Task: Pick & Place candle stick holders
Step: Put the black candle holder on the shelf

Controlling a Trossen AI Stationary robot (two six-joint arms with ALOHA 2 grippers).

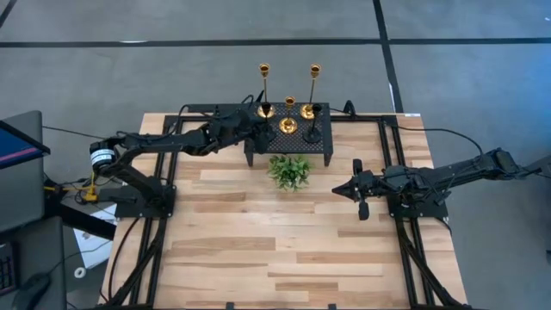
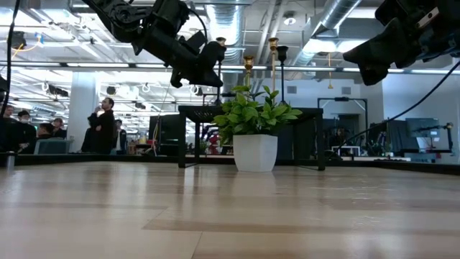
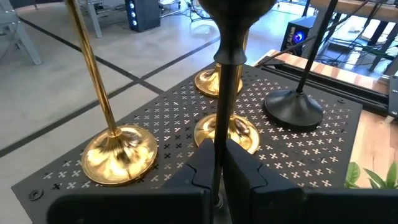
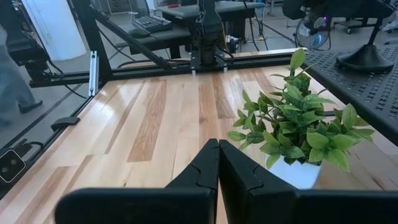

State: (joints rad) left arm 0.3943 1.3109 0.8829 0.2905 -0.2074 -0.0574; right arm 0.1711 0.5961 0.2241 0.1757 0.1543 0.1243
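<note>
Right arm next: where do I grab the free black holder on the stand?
Take the black holder by its thin upright stem, just above the flared base. Come in level from the stand's right side: that side looks open, while gold holders crowd the other.

Bright, even light falls from ceiling fixtures [image 2: 43,44] in the room beyond, leaving only faint shadows on the wooden surface [image 1: 258,250]. Soft glare sits on the gold candle stick holders [image 3: 118,152]. In the low view the near surface is blurred. The wrist views bend slightly at their edges.
</note>
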